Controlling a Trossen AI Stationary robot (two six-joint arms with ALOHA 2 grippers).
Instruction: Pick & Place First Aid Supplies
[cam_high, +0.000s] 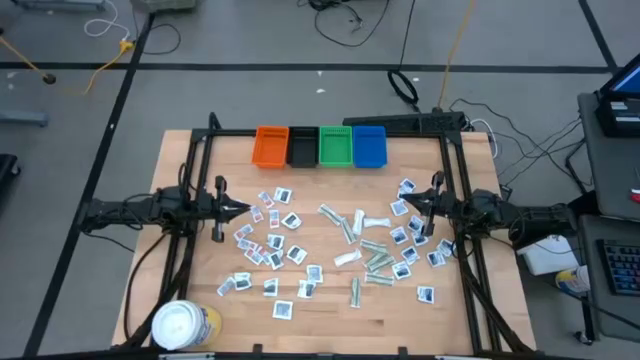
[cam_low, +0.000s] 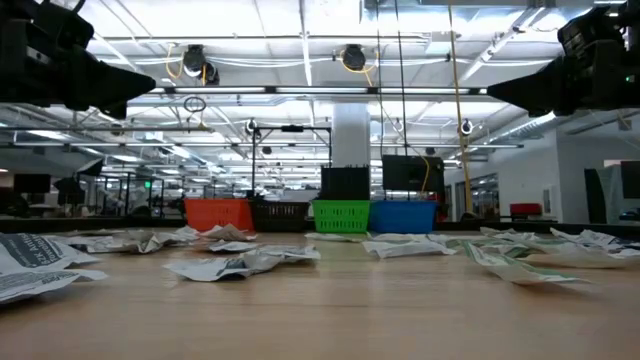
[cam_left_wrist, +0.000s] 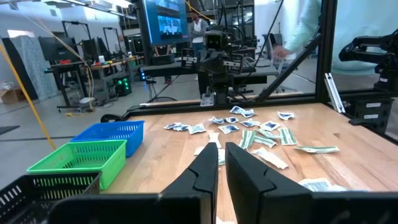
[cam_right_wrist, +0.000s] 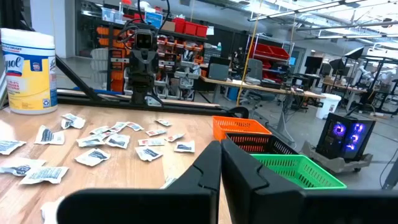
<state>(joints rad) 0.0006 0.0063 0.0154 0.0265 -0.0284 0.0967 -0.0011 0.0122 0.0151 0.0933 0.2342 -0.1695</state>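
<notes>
A yellow tub (cam_right_wrist: 28, 71) labelled "Lysol" stands at a surface (cam_high: 330, 305) corner. First aid packets (cam_high: 330, 250) litter the surface's middle. The left pincer (cam_high: 238, 209) and right pincer (cam_high: 412, 209), both closed and empty, hover level, facing each other from opposite edges.

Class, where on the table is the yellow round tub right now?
In the high view, the yellow round tub stands at the table's near-left corner, below the left arm.

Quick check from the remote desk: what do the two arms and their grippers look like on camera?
Both arms are dark, near black, slim and jointed. The left gripper and right gripper each end in two black fingers that taper like flat wedges. Dark cables run along the arms. No markings are readable.
</notes>
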